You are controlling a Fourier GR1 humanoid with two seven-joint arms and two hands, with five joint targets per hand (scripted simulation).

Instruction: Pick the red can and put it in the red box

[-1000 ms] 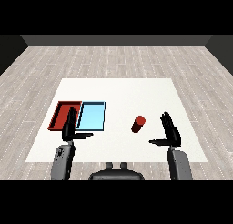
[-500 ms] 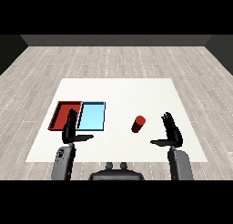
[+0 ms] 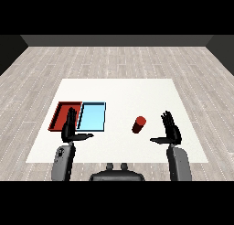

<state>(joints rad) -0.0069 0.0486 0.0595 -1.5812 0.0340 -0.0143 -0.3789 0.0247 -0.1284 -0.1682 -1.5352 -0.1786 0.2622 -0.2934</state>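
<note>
Red can (image 3: pixel 139 125) stands upright right of the blue tray (image 3: pixel 92 117), unmoved since a second ago, while the right hand (image 3: pixel 170 131), open and empty, hovers unchanged just beyond it, so no grasp has begun.

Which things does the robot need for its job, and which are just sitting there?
Needed for the job:
red can, standing on the table
red tray, where the can goes
right hand, open beside the can

Just there:
light blue tray
left hand, open
white table
</note>
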